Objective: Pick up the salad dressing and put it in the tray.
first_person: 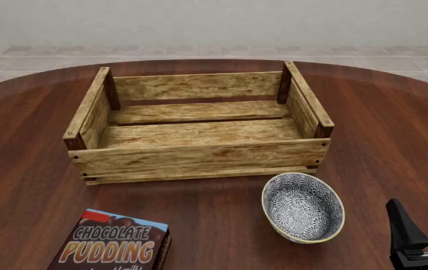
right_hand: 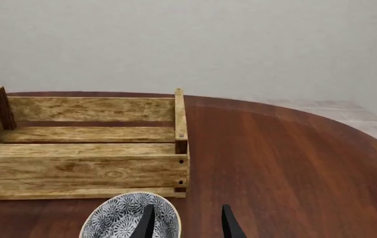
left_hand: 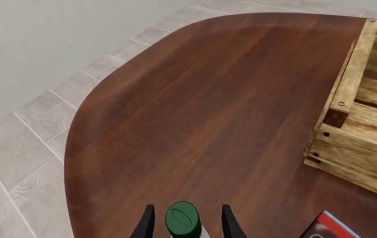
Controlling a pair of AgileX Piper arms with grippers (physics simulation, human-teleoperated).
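Straddling the salad dressing (left_hand: 182,218) with the left pincer (left_hand: 188,206) at the bottom centre of the left wrist view, fingers spread to either side of the dark green cap, with a sliver of gap showing on each side and no visible pinch. Judging the task as barely under way: approaching done, grasping, lifting and carrying all left to do. Showing nothing inside the tray (first_person: 198,154) but bare slats, upper centre of the front view. Finding no trace of the bottle in the front view, so placing it only by the left wrist view: near the rounded edge of the dark wooden surface (first_person: 393,124), with the crate's corner at the right of that frame, well apart from it.

Reading the bottle as roughly upright, cap pointing up toward the wrist camera, long axis running down out of the frame. Hiding most of its white body and its base below the frame edge, so leaving unclear whether it is resting on the surface.

Keeping the right pincer (first_person: 420,202) spread and holding nothing at the lower right of the front view, just beside the patterned bowl (first_person: 339,209). Lying at lower left, the chocolate pudding box (first_person: 116,244).
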